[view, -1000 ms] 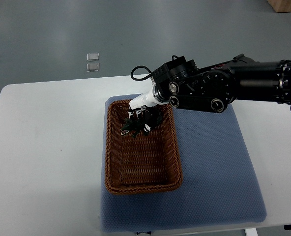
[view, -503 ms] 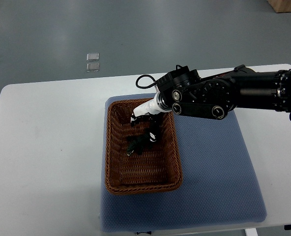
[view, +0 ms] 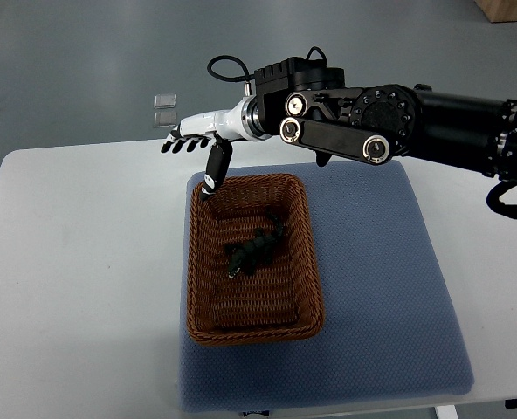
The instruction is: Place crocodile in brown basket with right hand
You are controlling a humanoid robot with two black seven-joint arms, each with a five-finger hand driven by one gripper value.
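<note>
A small dark crocodile toy (view: 255, 249) lies inside the brown wicker basket (view: 304, 262), near its middle, free of any hold. My right hand (view: 193, 148) hovers above and beyond the basket's far left corner, white with black fingertips. Its fingers are spread flat toward the left and its thumb hangs down toward the basket rim. It holds nothing. The black right arm (view: 398, 122) stretches in from the right edge. The left arm is out of the picture.
The basket stands on a blue-grey mat (view: 381, 288) on a white table (view: 75, 279). Two small clear squares (view: 164, 110) lie on the grey floor beyond the table. A wooden corner (view: 507, 9) shows at the top right.
The right hand let go of the crocodile, which dropped into the basket. The hand then rose out of the basket and moved up and left, fingers spreading.
</note>
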